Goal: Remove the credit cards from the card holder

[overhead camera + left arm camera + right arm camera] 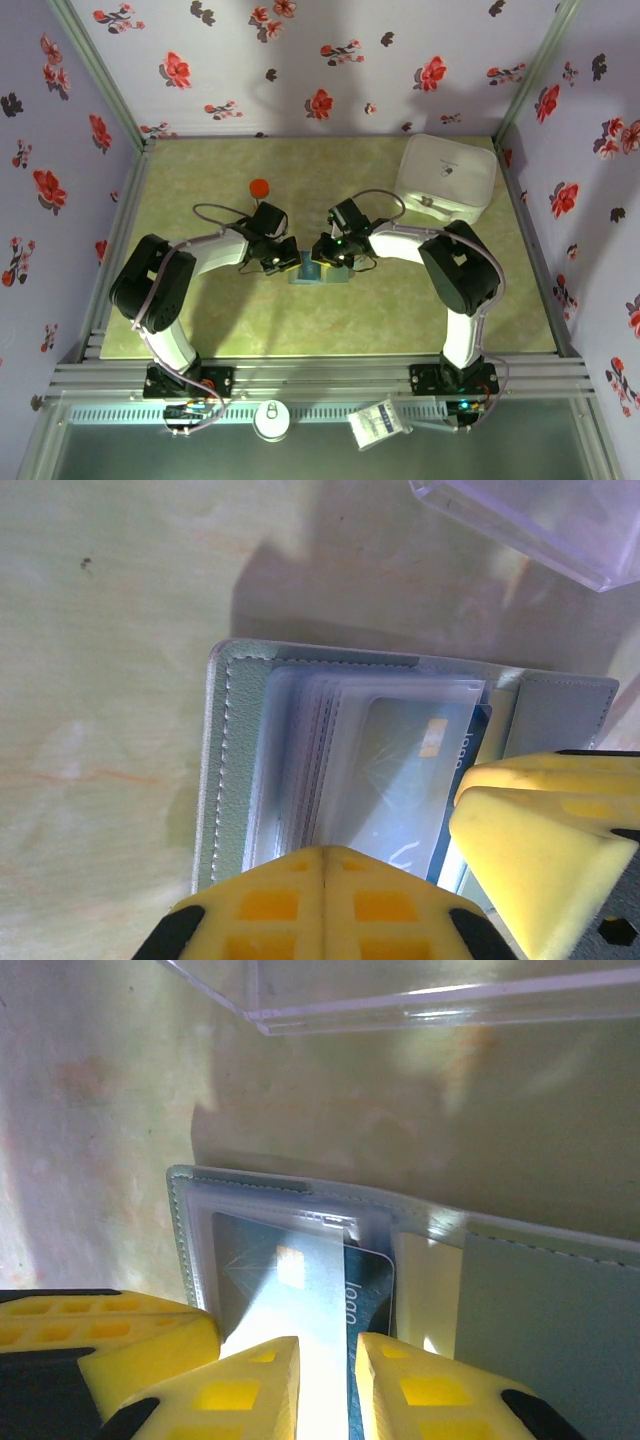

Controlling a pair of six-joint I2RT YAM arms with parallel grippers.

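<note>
Card holder point(320, 272) is lying open, left hand point(325, 852) sitting shut at its lower edge; right hand point(327, 1345) narrowly parted astride blue card point(372, 1280), glare hiding any grip.

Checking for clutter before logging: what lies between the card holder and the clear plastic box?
Nothing: bare green tabletop separates the card holder from the clear plastic box, as the right wrist view shows; the left wrist view agrees.

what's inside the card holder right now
Inside the card holder is a stack of clear sleeves holding a blue card with a gold chip. The jaws of the left gripper and right gripper cover the near end, so further cards cannot be seen.
</note>
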